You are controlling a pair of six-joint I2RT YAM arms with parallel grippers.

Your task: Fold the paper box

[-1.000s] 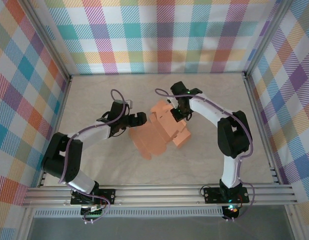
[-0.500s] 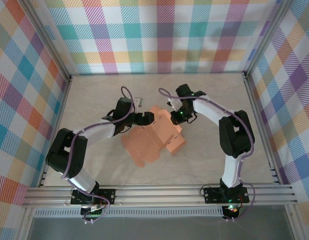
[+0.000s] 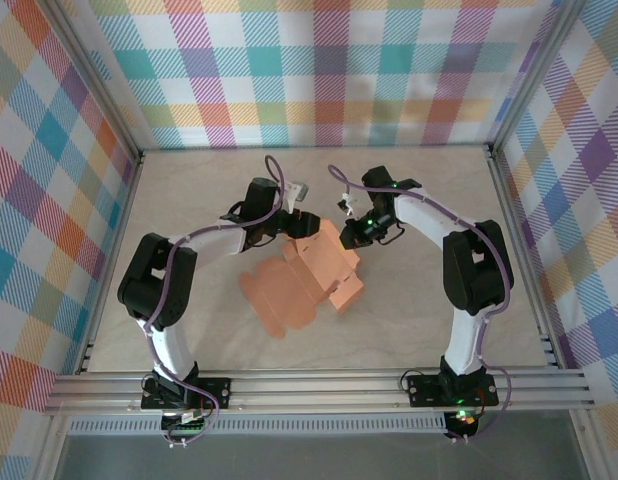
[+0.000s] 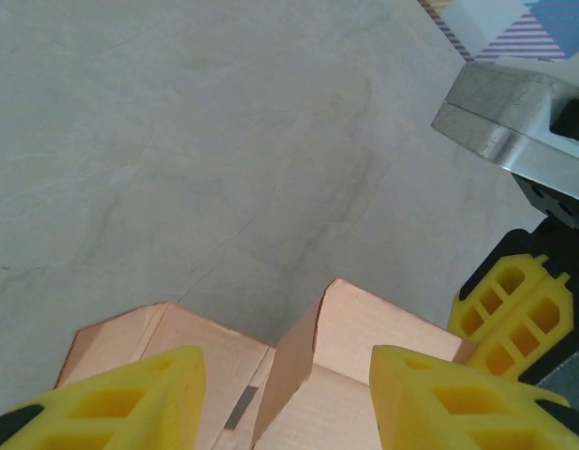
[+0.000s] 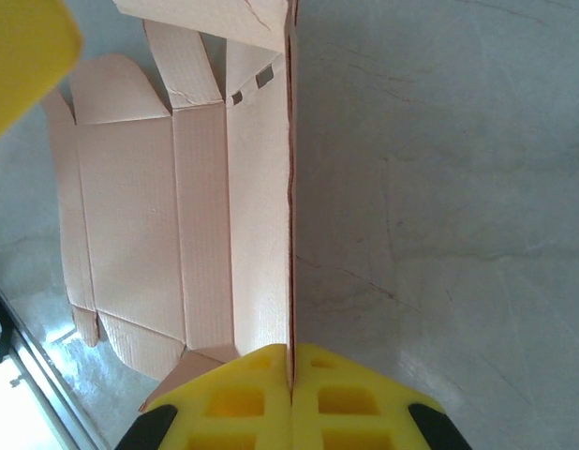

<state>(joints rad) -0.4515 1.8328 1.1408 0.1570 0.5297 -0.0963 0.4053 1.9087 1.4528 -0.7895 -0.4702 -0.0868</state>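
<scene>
The table (image 3: 189,330) is pale and marbled. The box (image 3: 307,280) lies near its middle, between the two grippers, and is mostly an open sheet. I judge the fold to be in an early-to-middle stage. The near half is flat on the table with its rounded flaps (image 3: 257,292) spread out. The far right part is raised into a wall and a partly formed corner. By my reading, the other sides are not yet raised, the flaps not yet tucked and the lid not yet closed.

The top view gives the whole layout. It puts the left gripper (image 3: 301,222) at the far left edge of the box and the right gripper (image 3: 357,236) at its far right edge. How the jaws stand is too small to tell there.

The wrist views fill that in. In the right wrist view the right gripper (image 5: 291,370) has its fingers pressed together on the thin upright wall (image 5: 261,244). The wall's edge runs straight into the seam between them. That view also shows the creased panels of the box (image 5: 130,187) and two small slits (image 5: 264,80).

In the left wrist view the left gripper (image 4: 285,398) has its jaws apart. A raised flap (image 4: 291,366) of the box (image 4: 383,333) stands between them, and as far as I can tell it touches neither finger.
</scene>
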